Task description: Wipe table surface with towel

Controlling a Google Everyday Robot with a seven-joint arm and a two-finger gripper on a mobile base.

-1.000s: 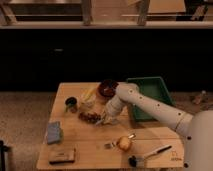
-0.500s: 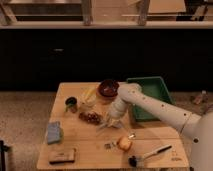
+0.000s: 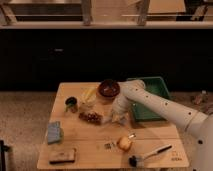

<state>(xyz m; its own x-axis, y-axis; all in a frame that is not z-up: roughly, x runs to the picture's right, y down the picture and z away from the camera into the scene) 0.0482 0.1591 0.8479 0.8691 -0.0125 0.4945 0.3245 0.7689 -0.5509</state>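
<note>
I see my one white arm [image 3: 165, 106] coming in from the lower right corner of the frame, rising toward the middle right and bending at an elbow just right of centre. From there the forearm drops down and to the left. The gripper [image 3: 116, 118] sits a little below the centre of the frame, pointing down, low over the tabletop [image 3: 90, 145]. I can't say if it touches.
</note>
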